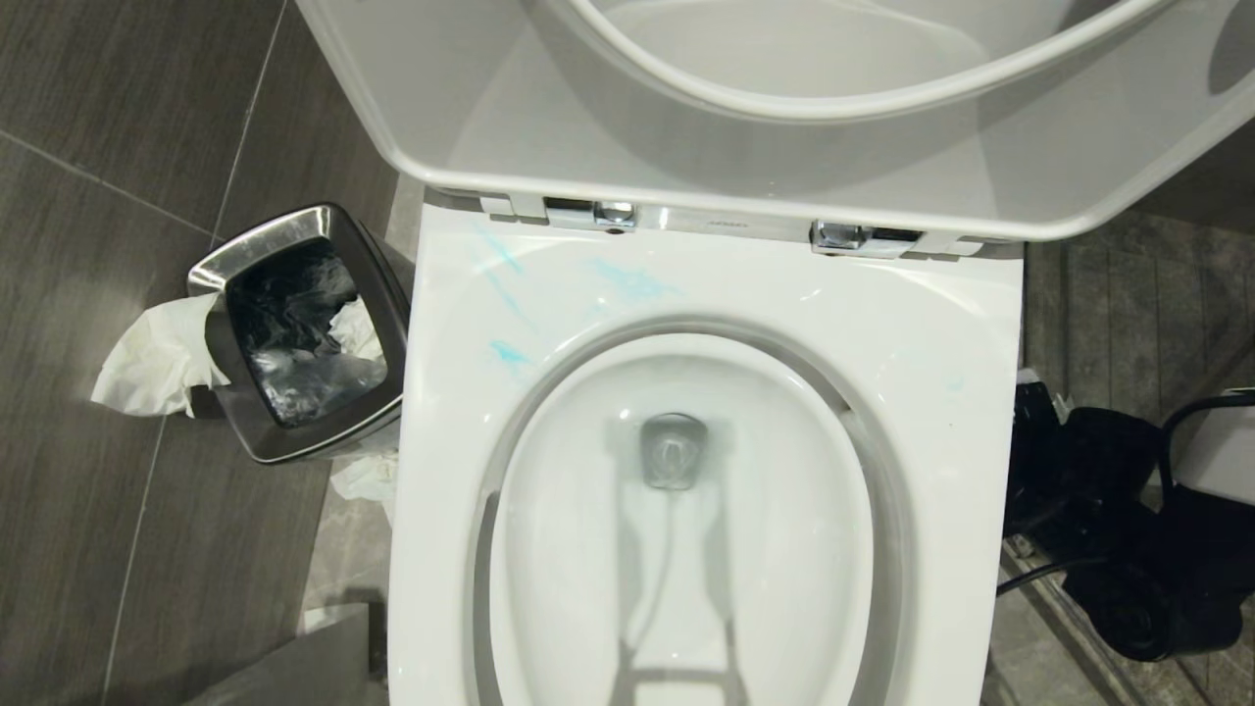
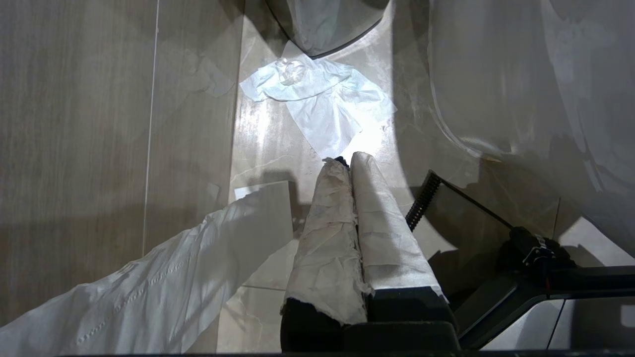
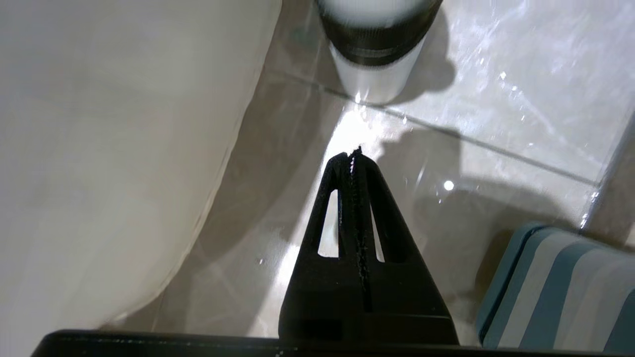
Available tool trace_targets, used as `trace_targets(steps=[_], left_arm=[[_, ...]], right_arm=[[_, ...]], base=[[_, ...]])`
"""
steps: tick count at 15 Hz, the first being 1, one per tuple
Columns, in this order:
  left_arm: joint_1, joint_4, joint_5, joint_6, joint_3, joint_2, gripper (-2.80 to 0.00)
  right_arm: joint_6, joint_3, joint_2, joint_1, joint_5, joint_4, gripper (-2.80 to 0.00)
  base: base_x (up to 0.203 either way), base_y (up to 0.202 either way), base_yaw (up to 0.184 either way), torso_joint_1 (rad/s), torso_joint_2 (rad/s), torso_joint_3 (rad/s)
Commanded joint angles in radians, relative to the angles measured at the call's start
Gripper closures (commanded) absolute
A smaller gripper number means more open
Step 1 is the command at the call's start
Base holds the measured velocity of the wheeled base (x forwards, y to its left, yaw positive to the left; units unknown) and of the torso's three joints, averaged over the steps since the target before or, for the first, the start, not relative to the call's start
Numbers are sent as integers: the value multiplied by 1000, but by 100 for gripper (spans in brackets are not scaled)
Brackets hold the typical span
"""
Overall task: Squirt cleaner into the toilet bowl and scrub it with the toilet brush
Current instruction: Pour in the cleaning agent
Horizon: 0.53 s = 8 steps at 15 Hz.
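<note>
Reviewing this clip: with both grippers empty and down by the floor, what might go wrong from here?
1. Turquoise-blue cleaner streaks sit on the white ceramic toilet bowl's broad rim, not the basin; scrubbing the basin alone may miss them.
2. The shut right gripper hangs near a white, black-banded cylinder on the wet glossy floor tiles; it might tip it.
3. The paper-wrapped left gripper may snag the crumpled tissue.

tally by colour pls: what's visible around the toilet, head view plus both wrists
White: 4 – toilet bowl, tissue on the bin, tissue on the floor, canister
Blue-green: 2 – cleaner streaks, striped base
Steel: 1 – bin
Black: 1 – right gripper, shut
Paper-wrapped: 1 – left gripper, shut
Total: 9
</note>
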Motion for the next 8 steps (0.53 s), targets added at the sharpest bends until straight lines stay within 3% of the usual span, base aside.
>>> trace_targets(steps=[1, 7, 8], left_arm=[[0, 1, 0, 0, 0, 1, 0], [0, 1, 0, 0, -1, 2, 0], [0, 1, 0, 0, 0, 1, 0]], right_arm=[[6, -12, -9, -7, 2, -9, 0], [6, 3, -23, -16, -4, -9, 0], [5, 3, -21, -18, -9, -9, -280]], base=[[0, 0, 0, 0, 0, 0], [0, 0, 0, 0, 0, 0], [0, 0, 0, 0, 0, 0]])
